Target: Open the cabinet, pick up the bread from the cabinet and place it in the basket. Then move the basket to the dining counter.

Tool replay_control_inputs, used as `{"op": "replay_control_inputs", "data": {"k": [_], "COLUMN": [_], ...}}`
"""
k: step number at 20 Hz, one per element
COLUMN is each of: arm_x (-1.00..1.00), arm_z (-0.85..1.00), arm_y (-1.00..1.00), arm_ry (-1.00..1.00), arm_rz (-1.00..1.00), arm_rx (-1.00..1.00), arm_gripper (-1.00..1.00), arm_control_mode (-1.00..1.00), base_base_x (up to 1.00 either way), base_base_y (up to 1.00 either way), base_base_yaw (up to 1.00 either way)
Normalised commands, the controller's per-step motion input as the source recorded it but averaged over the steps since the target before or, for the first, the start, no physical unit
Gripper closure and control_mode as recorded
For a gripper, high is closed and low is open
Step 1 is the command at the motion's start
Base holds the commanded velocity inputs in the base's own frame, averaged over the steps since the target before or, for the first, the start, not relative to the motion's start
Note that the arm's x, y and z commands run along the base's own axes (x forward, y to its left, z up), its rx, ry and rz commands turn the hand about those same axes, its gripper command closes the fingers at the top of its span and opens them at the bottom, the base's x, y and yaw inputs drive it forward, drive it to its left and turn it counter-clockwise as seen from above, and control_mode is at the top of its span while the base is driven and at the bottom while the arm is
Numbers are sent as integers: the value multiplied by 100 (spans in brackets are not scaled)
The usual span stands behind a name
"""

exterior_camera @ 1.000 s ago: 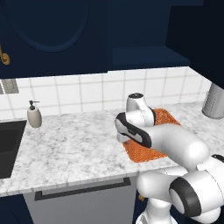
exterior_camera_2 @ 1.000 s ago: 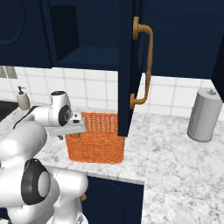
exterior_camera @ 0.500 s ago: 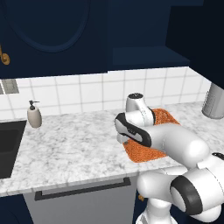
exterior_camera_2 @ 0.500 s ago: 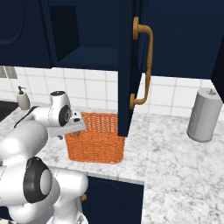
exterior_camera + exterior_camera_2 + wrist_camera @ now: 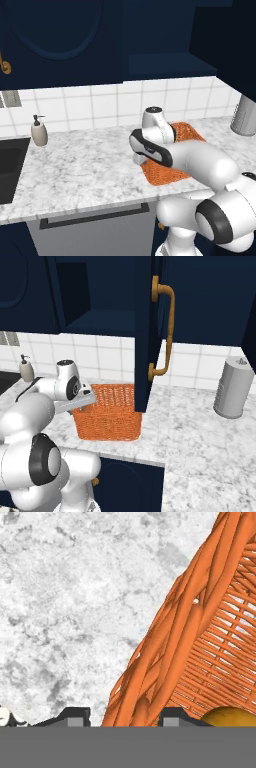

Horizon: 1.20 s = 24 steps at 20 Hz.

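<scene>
1. Basket rim, nearest the camera: in the hand view the braided orange rim of the basket [image 5: 165, 657] runs up between the two dark fingertips [image 5: 75, 714], one outside the wall over the marble, one inside. The claw [image 5: 122, 719] straddles the wall at a narrowed gap; whether the pads already press the weave cannot be told, so confirm contact before you lift.
2. Bun: a golden-brown bread [image 5: 231, 717] lies inside the basket, just beside the inner fingertip. Keep that finger against the wall, not the bun.
3. Worktop: the basket [image 5: 111, 415] sits on the marble worktop [image 5: 85, 170], its left wall at the claw [image 5: 140, 159]. You hold one side only, so the far side will likely sag; lift slowly and keep it level.
4. Door: the open cabinet door [image 5: 144, 336] with its brass handle [image 5: 167, 331] hangs just above the basket's right end. Draw the basket out low and toward yourself.
5. Farther off: a soap bottle [image 5: 39, 132] and a grey canister [image 5: 233, 387] stand well apart.
</scene>
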Motion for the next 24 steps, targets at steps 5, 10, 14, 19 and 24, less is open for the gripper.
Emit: {"op": "replay_control_inputs", "data": {"k": [5,10,14,19,24], "arm_x": [-5,-6,-18,-28,-23], "arm_z": [-11,25,82,78,48], "arm_y": [13,6,2,3,0], "arm_ry": [5,1,-16,-20,-1], "arm_rz": [1,0,0,0,4], "arm_rx": [0,0,0,1,-7], "arm_gripper": [100,100,100,100,100], "arm_control_mode": [-100,-100,-100,-100,-100], "base_base_x": [0,0,0,0,0], "base_base_y": [0,0,0,0,0], "base_base_yaw": [0,0,0,0,0]}}
